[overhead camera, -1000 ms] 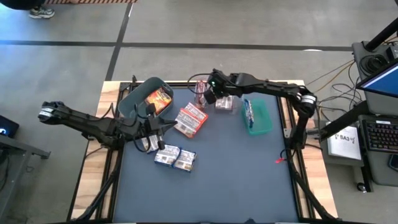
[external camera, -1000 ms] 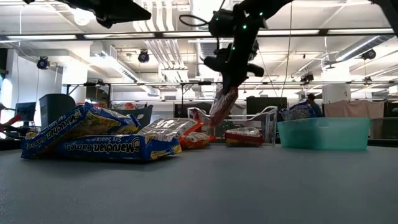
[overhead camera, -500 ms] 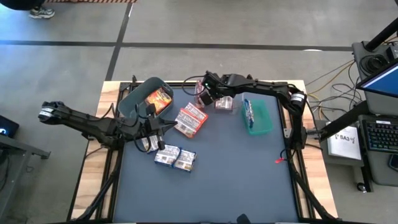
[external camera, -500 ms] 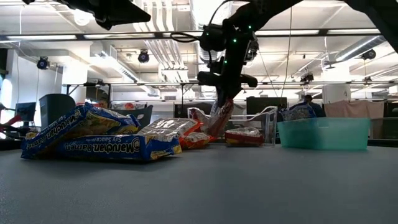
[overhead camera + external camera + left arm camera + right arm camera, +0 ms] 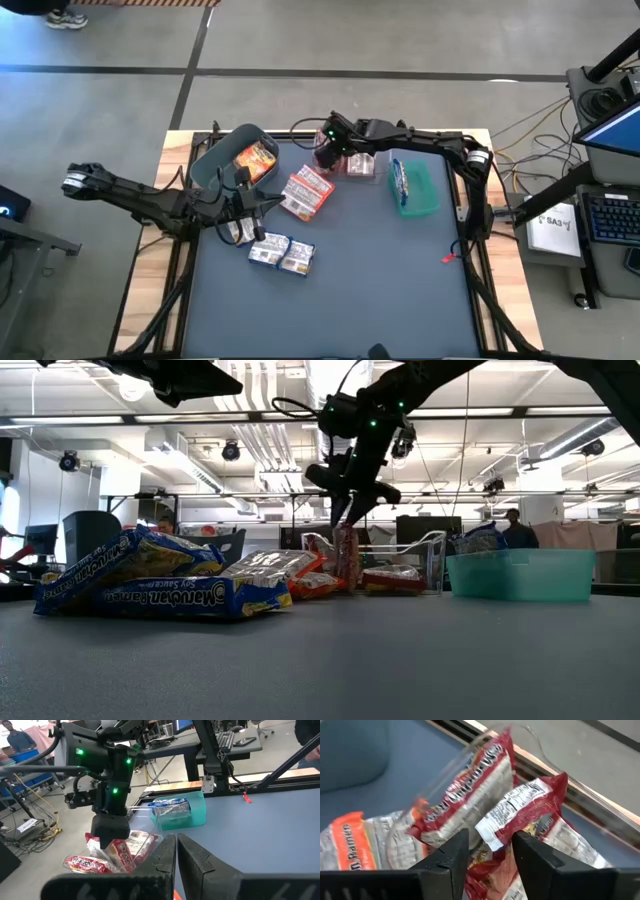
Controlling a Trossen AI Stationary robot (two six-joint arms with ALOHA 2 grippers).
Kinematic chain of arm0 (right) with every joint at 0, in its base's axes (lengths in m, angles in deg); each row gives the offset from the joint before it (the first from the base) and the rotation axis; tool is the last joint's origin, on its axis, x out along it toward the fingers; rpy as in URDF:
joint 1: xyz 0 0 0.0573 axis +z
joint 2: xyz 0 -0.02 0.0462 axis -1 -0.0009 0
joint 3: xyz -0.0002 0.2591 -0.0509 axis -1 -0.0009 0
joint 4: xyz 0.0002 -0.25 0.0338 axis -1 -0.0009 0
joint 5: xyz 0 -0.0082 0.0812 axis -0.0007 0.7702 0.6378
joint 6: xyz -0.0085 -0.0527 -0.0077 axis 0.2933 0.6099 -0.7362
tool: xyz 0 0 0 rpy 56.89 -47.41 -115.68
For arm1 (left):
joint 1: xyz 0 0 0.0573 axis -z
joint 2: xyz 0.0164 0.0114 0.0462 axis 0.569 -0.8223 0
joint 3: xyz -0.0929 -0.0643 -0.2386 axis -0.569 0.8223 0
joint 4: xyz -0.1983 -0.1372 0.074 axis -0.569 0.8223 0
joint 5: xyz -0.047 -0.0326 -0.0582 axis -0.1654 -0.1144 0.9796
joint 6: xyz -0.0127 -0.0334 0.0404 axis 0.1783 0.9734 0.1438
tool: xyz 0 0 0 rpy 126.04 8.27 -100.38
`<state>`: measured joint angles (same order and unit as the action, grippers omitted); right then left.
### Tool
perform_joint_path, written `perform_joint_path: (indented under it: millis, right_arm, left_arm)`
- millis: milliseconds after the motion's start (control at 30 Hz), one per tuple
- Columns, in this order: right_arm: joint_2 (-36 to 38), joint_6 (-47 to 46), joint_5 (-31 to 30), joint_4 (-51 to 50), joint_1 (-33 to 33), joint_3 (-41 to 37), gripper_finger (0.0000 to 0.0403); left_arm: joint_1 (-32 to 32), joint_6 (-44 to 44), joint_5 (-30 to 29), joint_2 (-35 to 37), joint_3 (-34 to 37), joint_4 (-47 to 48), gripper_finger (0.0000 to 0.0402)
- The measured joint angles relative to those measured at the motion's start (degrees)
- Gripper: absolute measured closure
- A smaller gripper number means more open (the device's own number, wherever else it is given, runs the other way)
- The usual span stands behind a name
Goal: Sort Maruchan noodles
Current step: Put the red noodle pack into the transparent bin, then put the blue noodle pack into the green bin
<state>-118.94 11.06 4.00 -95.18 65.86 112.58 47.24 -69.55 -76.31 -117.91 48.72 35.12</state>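
Note:
My right gripper (image 5: 328,160) hangs over the clear bin (image 5: 362,168) at the table's far side, fingers apart and pointing steeply down. A maroon-and-white noodle packet (image 5: 346,560) stands on end in that bin, its upper end (image 5: 496,836) between my fingers. More maroon packets (image 5: 465,795) lie in the bin. My left gripper (image 5: 268,204) is shut on nothing above the table's left half. Orange-red packets (image 5: 307,192) and blue-and-white packets (image 5: 282,253) lie on the mat. My right gripper stands open from above around the maroon packet's upper end (image 5: 496,836). Whether either finger (image 5: 532,857) touches the wrapper, I cannot tell. The packet stands upright with its lower end down in the clear bin.
A grey bin (image 5: 222,160) at the far left holds an orange packet (image 5: 257,158). A green bin (image 5: 420,195) at the far right holds a blue packet (image 5: 400,180). Another blue packet (image 5: 240,232) lies below my left gripper. The near half of the mat is bare.
My right gripper has sunk toward the clear bin, drifting a little toward the table's left edge, and has opened. The maroon packet, which hung tilted below the fingers, now stands upright with its lower end in the bin.

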Motion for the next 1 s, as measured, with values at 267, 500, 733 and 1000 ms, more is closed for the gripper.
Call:
perform_joint_path:
  millis: [267,500,733,1000]
  right_arm:
    - [0.0,2.0,1.1,7.2,0.2,0.0,0.0248]
    - [0.7,7.5,4.6,9.0,0.7,-0.1,0.0248]
    - [6.3,6.3,-8.0,-2.1,0.8,0.0,0.0274]
    - [7.6,2.0,-15.4,-14.9,1.0,-2.0,0.0383]
  left_arm:
    - [0.0,0.0,0.0,0.0,0.0,0.0,0.0402]
    - [0.0,0.0,0.0,0.0,0.0,0.0,0.0402]
    - [0.0,1.3,0.0,0.0,0.0,2.0,0.0402]
    - [0.0,1.9,0.0,0.0,0.1,2.0,0.0402]
